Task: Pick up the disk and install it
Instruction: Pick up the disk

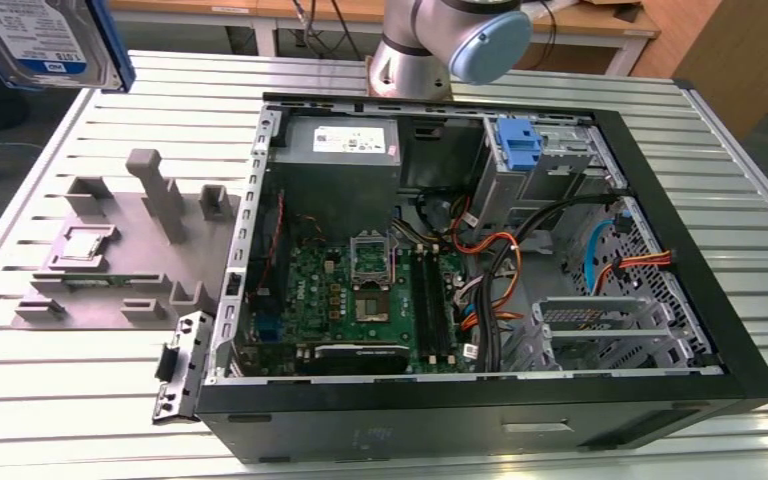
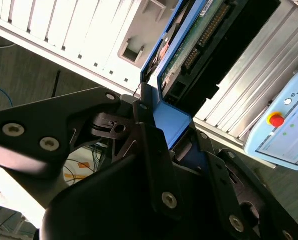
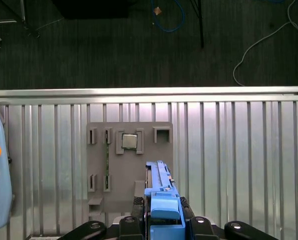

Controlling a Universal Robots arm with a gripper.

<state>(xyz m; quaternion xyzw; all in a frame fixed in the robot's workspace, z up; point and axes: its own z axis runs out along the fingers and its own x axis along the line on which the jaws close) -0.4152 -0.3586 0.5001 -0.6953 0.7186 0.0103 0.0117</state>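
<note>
Disk (image 1: 44, 40) is hanging in the gripper (image 3: 162, 207).
Jaws are pinching its carrier, ten o'clock from the computer case (image 1: 491, 425).

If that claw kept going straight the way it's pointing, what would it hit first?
Likely the grey fixture tray on the slatted table: in the first wrist view the gripper, shut on the disk, points down at it. Depth is unclear.

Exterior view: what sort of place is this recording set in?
Probably a robotics lab bench set up for PC assembly. An open case sits on a slatted metal table, a grey fixture plate lies beside it, and the arm's base stands behind. The gripper holds the disk.
</note>
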